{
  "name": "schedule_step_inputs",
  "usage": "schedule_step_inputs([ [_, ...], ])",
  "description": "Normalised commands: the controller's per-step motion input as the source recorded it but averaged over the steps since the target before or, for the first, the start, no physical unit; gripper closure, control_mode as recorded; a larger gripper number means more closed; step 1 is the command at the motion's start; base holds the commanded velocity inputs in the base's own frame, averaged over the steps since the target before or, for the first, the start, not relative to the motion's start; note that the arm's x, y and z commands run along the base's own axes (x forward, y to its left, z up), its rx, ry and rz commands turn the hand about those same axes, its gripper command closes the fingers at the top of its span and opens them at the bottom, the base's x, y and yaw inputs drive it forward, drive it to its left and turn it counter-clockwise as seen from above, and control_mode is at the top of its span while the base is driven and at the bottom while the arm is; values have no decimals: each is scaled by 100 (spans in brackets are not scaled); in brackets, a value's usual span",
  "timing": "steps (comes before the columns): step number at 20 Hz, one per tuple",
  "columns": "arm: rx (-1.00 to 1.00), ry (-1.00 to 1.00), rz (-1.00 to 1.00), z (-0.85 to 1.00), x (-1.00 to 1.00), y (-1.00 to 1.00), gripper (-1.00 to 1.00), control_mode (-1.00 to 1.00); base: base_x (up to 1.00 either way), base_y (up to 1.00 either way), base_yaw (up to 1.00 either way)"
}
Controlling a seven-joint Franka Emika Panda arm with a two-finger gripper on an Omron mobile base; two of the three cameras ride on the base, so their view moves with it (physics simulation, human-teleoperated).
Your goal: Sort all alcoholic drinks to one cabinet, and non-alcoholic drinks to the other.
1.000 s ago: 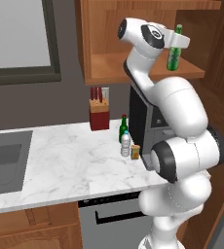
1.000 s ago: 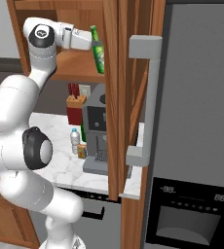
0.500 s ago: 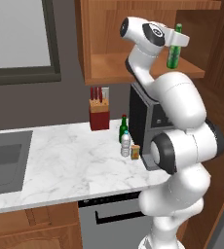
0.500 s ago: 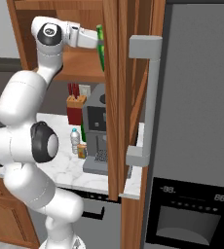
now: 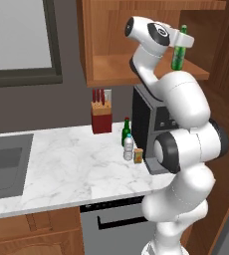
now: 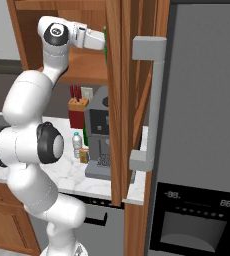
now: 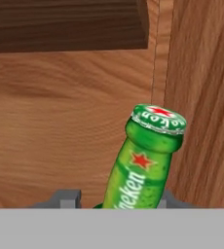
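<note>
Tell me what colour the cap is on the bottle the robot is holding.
Green, with red and white print; the cap shows best in the hand view.

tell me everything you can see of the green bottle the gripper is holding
The bright green bottle looks like glass, slim and long-necked, with a green cap printed in red and white, a red star and white lettering on its neck. It stands roughly upright, clamped in the gripper around its upper part, over the right end of the wooden cabinet shelf. Whether its base touches the shelf is unclear.

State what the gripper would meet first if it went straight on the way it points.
Probably the warm brown wooden right side wall of the wall cabinet; the gripper, shut on the bright green glass beer bottle, faces it, though depth is unclear.
</note>
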Motion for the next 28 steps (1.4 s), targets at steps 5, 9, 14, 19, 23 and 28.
schedule_step_inputs([
  [5, 2, 0, 0, -15, 7, -7, 100, -100, 0, 0, 0],
  [9, 1, 0, 0, -16, 6, -4, 100, -100, 0, 0, 0],
  [14, 1, -3, 0, -6, 14, -3, 100, -100, 0, 0, 0],
  [19, 1, -3, 0, -1, 26, -1, 100, -100, 0, 0, 0],
  [23, 1, 0, 0, -3, 35, 0, 100, -100, 0, 0, 0],
  [28, 0, 0, 0, -3, 35, 0, 100, -100, 0, 0, 0],
])
